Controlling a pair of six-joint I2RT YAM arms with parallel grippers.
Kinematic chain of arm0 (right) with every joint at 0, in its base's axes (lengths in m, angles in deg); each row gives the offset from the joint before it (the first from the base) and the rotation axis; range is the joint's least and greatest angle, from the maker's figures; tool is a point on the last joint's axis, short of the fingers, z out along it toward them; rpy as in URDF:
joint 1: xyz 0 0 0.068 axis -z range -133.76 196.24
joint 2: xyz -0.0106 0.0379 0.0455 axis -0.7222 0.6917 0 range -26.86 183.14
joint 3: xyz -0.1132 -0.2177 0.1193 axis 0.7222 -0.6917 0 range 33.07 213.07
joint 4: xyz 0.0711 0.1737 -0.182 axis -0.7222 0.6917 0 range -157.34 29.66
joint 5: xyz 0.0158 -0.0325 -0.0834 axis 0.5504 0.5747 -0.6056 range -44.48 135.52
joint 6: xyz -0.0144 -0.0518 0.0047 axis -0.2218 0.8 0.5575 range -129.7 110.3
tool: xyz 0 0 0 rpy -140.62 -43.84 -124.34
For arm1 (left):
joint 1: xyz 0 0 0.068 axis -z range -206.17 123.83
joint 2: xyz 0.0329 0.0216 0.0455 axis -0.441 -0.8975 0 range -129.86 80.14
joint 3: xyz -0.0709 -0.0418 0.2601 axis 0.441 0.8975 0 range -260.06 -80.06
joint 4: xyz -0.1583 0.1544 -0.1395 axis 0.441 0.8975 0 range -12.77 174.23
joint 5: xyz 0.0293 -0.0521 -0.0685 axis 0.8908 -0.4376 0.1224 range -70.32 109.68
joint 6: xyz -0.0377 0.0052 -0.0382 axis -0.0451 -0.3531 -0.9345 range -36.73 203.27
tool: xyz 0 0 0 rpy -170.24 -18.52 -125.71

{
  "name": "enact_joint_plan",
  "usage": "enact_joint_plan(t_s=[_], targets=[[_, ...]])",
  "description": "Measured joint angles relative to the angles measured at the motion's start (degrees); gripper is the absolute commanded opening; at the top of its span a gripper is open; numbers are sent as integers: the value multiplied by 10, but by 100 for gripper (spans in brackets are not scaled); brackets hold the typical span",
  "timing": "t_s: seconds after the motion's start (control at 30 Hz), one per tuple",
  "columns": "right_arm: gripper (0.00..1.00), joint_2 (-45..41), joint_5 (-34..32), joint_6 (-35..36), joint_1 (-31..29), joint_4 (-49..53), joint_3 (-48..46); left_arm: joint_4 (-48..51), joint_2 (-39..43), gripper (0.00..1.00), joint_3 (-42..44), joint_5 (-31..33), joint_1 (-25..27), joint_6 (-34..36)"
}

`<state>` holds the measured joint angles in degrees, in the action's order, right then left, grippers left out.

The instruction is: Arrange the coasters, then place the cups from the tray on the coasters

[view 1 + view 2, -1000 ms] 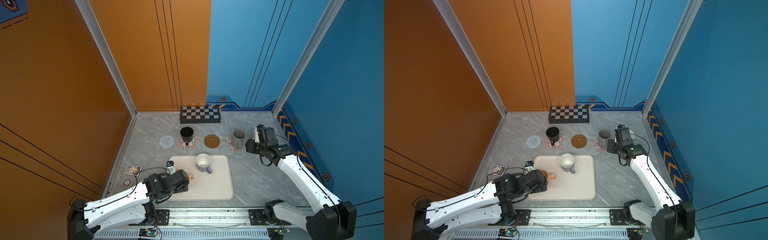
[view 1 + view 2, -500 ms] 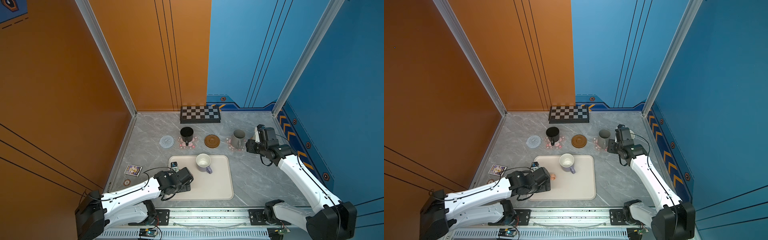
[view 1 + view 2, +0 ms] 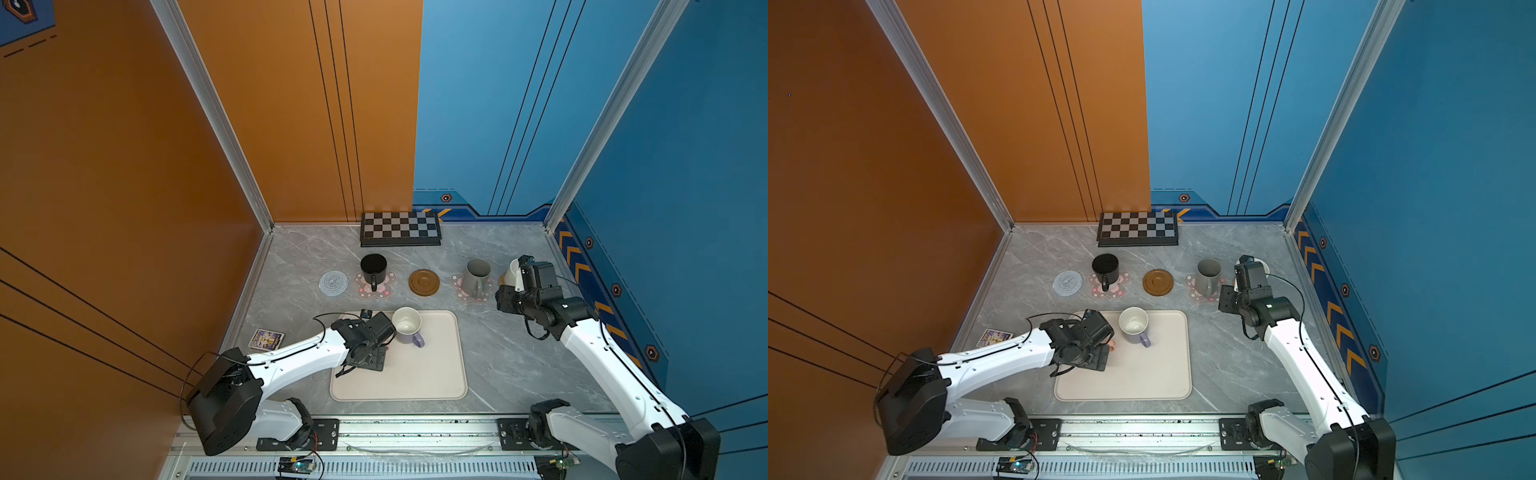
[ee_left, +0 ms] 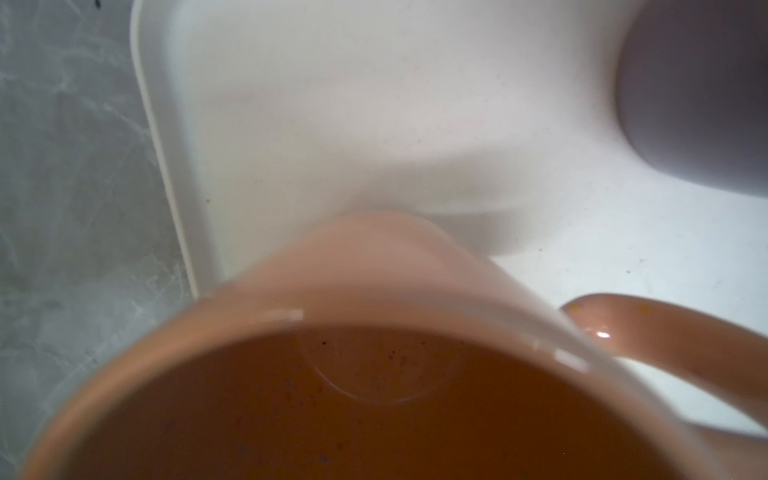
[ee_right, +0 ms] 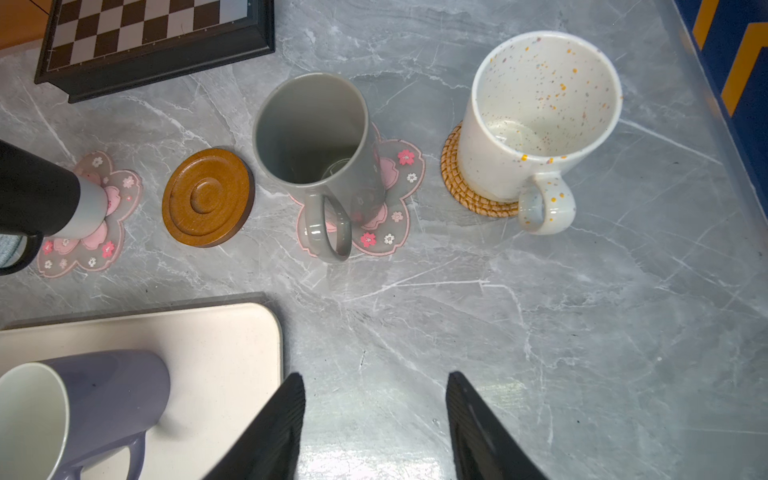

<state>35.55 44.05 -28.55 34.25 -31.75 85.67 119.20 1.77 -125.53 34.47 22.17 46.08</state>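
Peach mug sits on the tray under the left gripper; we record its jaws spread wide. We find the right gripper parted, empty, above the tabletop.

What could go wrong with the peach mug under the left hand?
The left hand sits low over the orange-peach handled mug, right beside the lavender mug on the cream rectangular tray; lifting could nudge that neighbour. The bare round brown wooden coaster lies between the black mug and the grey mug, so setting down there might clip either.
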Motion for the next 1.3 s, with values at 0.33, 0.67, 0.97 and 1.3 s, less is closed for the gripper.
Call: enact_joint_plan(t_s=[0.33,0.67,0.97,1.3], targets=[[57,-17,1,0,1,9,-12,-29,-8,99,-6,-16,-16,132],[56,-17,29,-1,-1,10,-16,45,112,98,-42,3,-20,20],[56,-10,45,0,-9,8,-16,102,250,91,-23,11,70,-256],[57,-10,61,-5,-12,-18,-18,111,72,76,-99,70,220,-577]])
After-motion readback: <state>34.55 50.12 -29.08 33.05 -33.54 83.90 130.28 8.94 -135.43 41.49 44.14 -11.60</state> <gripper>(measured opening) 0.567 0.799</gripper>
